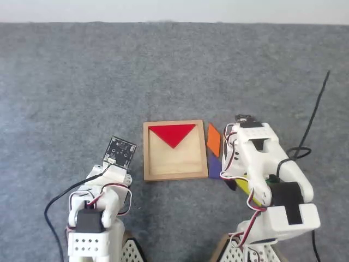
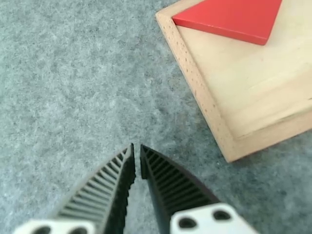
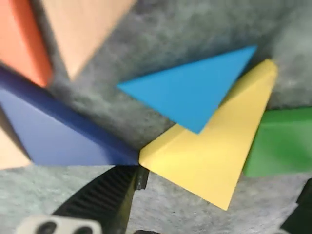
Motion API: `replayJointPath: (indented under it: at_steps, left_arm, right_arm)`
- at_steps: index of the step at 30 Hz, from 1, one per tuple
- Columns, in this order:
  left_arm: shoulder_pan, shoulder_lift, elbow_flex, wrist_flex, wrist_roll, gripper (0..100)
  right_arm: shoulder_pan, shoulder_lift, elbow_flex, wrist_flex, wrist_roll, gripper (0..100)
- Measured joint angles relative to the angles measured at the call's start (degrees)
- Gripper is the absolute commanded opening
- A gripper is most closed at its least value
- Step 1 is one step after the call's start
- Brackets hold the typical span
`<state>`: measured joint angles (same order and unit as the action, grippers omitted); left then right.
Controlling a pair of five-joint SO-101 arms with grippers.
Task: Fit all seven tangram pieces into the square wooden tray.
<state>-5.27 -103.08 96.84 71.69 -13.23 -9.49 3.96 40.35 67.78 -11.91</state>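
The square wooden tray (image 1: 148, 158) lies mid-table with a red triangle (image 1: 172, 134) in its far part. My left gripper (image 2: 137, 152) is shut and empty over the carpet, just off the tray's near left corner (image 2: 195, 87); the red triangle (image 2: 234, 17) shows beyond it. Right of the tray lie an orange piece (image 1: 214, 139) and a dark blue piece (image 1: 215, 166). My right gripper (image 3: 209, 207) is open low over the loose pieces, one finger (image 3: 112, 197) touching the yellow triangle (image 3: 214, 156). A light blue triangle (image 3: 190, 92), a green piece (image 3: 285, 141), the dark blue triangle (image 3: 53, 131) and the orange piece (image 3: 22, 39) surround it.
Grey carpet covers the whole table. A black cable (image 1: 313, 117) trails across the carpet at the right, behind the right arm (image 1: 267, 164). The left arm's base (image 1: 92, 224) stands at the near left.
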Motion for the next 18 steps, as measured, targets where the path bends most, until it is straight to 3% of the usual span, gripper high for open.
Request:
replayJointPath:
  at_steps: [5, 10, 18]
  left_arm:
    - [0.00, 0.00, 0.00, 0.00, 0.00, 2]
    - [0.00, 0.00, 0.00, 0.00, 0.00, 2]
    - [0.00, 0.00, 0.00, 0.00, 0.00, 2]
  right_arm:
    - [0.09, 0.09, -0.35, -0.70, -1.93, 47.0]
    - [0.09, 0.09, -0.35, -1.58, -2.55, 37.9]
    - [0.09, -0.70, -0.44, -1.58, -2.73, 37.4]
